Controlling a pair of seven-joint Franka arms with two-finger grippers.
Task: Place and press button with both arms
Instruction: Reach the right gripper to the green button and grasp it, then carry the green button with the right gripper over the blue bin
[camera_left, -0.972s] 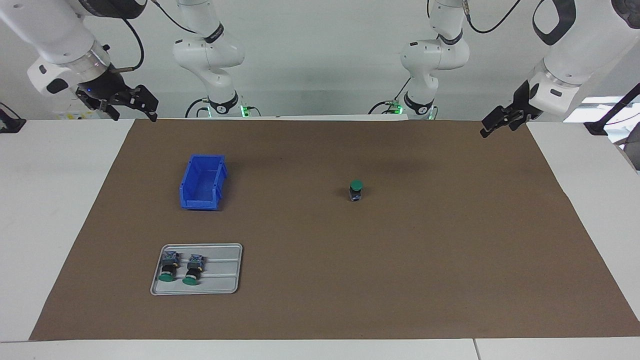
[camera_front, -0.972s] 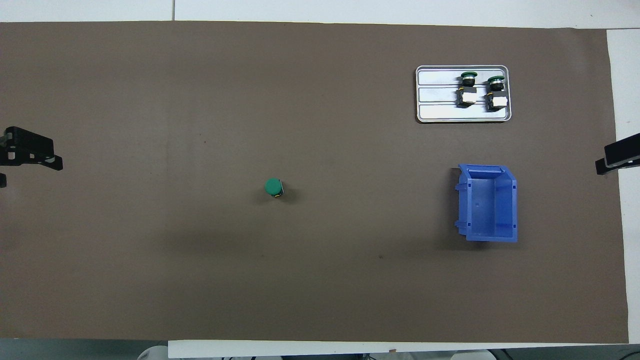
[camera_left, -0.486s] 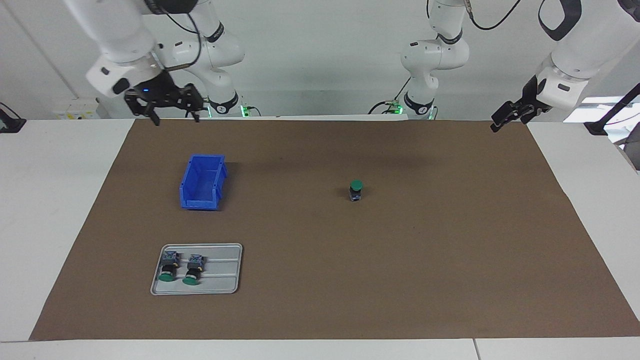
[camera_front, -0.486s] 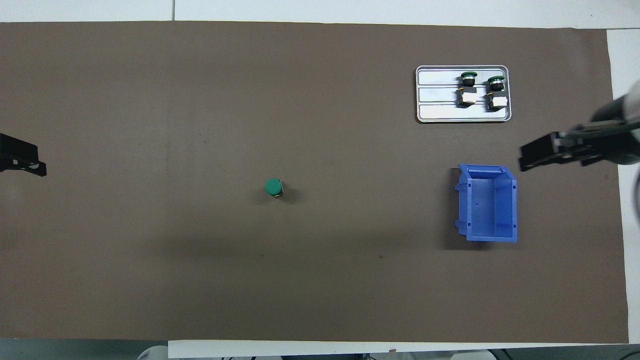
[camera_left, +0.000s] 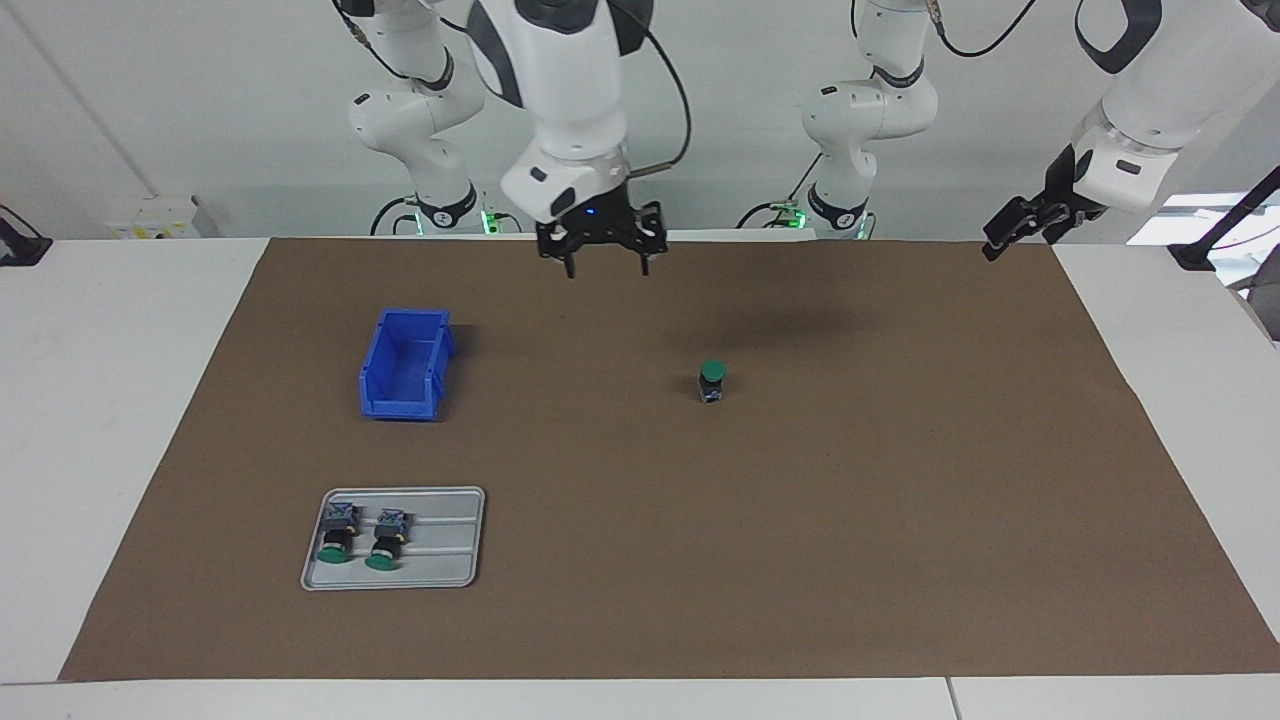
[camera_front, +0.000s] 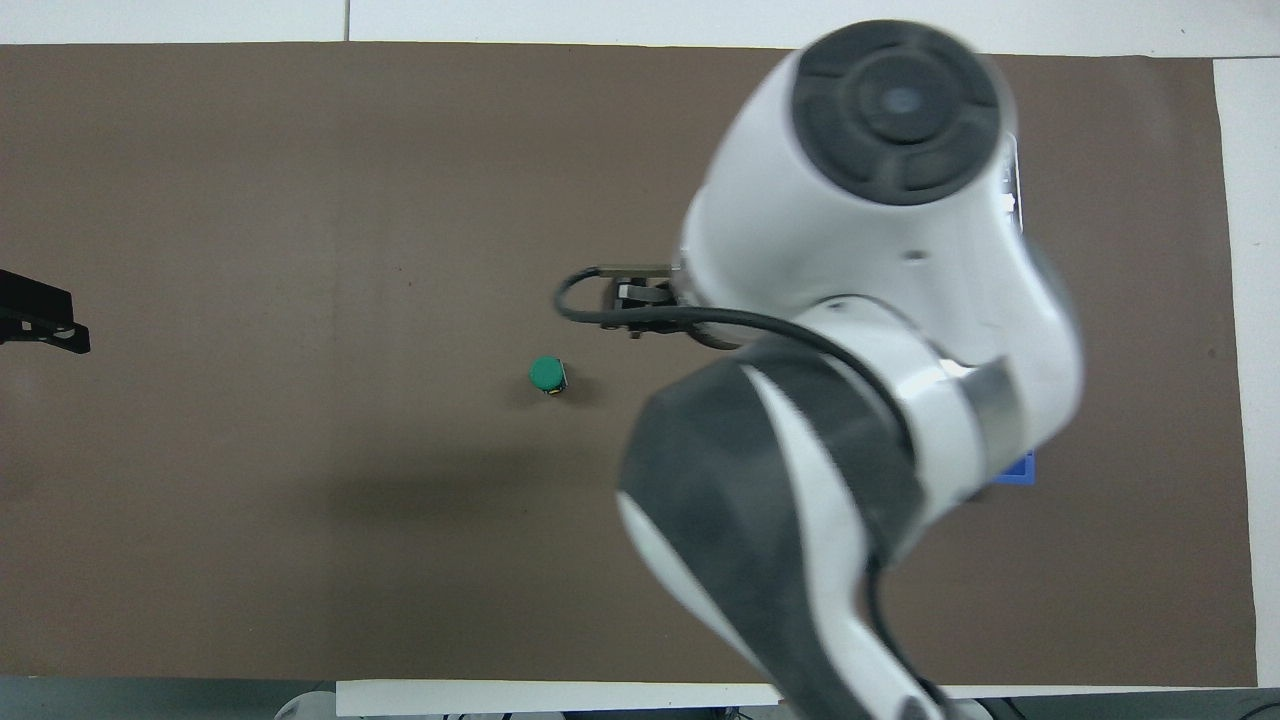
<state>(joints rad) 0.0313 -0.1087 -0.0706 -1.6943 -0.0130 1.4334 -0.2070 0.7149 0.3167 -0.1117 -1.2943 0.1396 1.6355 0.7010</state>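
The button stands upright mid-mat, cap up, untouched. The right gripper hangs high over the mat with its claw wide and empty, the button toward its four o'clock in the facing view. Pressing looks next: come over the cap, narrow the claw, drop straight. The left gripper waits wide at the mat's edge. Room all round; bin and tray sit well apart.
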